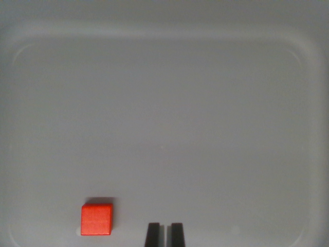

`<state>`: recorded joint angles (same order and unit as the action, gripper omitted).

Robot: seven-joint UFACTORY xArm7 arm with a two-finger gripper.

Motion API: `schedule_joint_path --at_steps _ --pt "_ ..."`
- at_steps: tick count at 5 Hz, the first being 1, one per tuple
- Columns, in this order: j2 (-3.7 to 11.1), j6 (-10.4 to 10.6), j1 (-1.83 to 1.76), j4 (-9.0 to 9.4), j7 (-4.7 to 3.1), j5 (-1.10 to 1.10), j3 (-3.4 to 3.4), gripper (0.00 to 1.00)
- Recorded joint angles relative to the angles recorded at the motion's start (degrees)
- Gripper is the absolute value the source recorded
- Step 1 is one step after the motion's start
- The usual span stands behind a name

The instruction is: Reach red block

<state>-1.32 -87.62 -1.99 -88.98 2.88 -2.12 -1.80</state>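
At the bottom edge of the wrist view, the end effector [164,234] shows two dark fingertips [153,234] nearly together, only a thin slit between them, nothing held; just to the wrist view's left of them sits the red block [96,219], flat on the surface, apart from the fingertips; beyond stretches a plain pale grey tray [164,103], smooth and bare, its raised rim with rounded corners [288,46] curving along the far side.

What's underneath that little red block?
The red block sits flat on the grey tray. The patch beneath it is covered; only a thin shadow shows behind it.
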Motion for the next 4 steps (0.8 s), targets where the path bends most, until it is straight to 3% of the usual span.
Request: schedule_joint_path --at_steps 4 --pt "0.4 1.59 -0.23 1.48 0.3 -0.01 -0.2 0.0"
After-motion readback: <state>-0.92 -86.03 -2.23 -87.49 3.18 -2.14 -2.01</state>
